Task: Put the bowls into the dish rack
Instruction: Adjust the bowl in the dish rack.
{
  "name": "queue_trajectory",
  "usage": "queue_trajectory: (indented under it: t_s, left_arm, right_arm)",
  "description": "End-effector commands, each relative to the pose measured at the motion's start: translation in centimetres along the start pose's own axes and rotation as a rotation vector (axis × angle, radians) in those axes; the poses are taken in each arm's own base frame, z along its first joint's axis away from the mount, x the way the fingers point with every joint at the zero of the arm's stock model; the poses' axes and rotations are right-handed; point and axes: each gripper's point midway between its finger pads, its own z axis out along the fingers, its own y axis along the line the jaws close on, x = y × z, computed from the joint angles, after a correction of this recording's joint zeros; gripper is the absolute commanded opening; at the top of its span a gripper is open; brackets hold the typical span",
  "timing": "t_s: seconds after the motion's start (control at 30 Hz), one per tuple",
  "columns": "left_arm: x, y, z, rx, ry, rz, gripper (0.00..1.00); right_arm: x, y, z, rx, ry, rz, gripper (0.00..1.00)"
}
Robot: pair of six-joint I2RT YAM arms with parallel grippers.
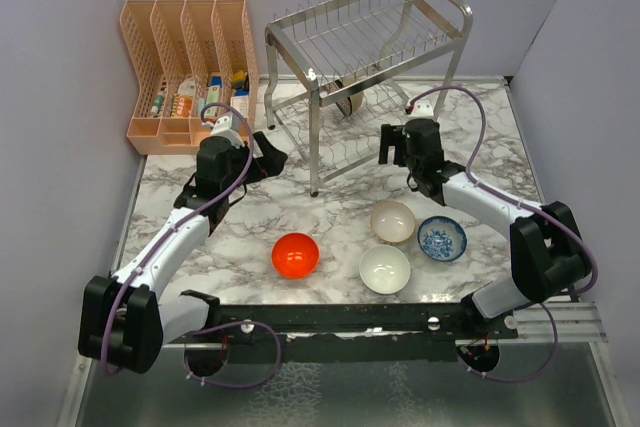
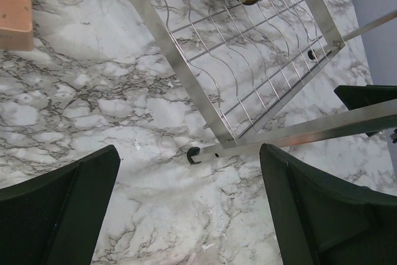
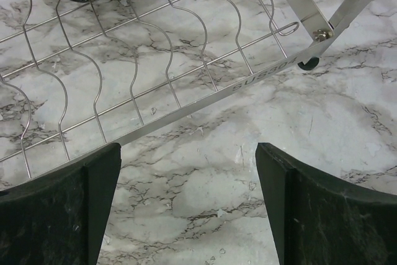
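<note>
**Hidden / unclear.** The dark brown bowl (image 1: 350, 99) sits in the lower tier of the dish rack (image 1: 370, 37). In the top view it is partly screened by wires and the upper tier's rail. Both wrist views cut it off at the upper edge, so I see only its underside. Items in the peach organiser (image 1: 190, 37) are too small to identify. Lettering on the rack's front rail (R wrist view) is unreadable.

**Rack vs. end effectors.**
- My L end effector (image 2: 189, 150): jaws wide, nothing held. The rack's corner foot lies just ahead, btw. my fingers. The lower tier runs away up-right toward the bowl.
- My R end effector (image 3: 187, 147): jaws wide, nothing held. The front rail crosses diagonally just ahead, w/ the bowl at far upper left.

**Other bowls (top view).** All four are on the counter (image 1: 250, 217), nearer my bases.
- The red-orange bowl (image 1: 296, 254) lies btw. the arms, well apart from both end effectors.
- The beige-pink bowl (image 1: 393, 220), blue-patterned bowl (image 1: 441, 238) and white bowl (image 1: 385, 269) cluster beside my R forearm.

**Edges / room.** Bare marble shows btw. the red-orange bowl and the cluster, and btw. the bowls and the rack's front. Walls (image 1: 60, 97) flank both sides. The organiser stands back-left, just beside the rack.
</note>
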Motion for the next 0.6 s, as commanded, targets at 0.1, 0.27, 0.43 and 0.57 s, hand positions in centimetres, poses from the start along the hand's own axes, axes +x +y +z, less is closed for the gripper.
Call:
queue_trajectory:
  t_s: [0.1, 0.27, 0.43, 0.57]
  left_arm:
    - [-1.6, -3.1, 1.8, 0.17, -0.062, -0.105, 0.99]
    - [-3.7, -5.2, 3.6, 0.235, -0.08, -0.155, 0.96]
    - [-3.9, -5.4, 6.6, 0.236, -0.084, -0.214, 0.88]
    - [-4.3, -6.3, 9.2, 0.281, -0.123, -0.248, 0.82]
  right_arm:
    - [-2.4, -0.1, -0.7, -0.016, -0.08, 0.046, 0.89]
    - [-2.7, -0.3, -1.1, -0.019, -0.093, 0.056, 0.89]
    - [-3.2, -0.4, -1.8, -0.038, -0.111, 0.076, 0.89]
    - [-3.4, -0.6, -2.0, -0.043, -0.116, 0.085, 0.89]
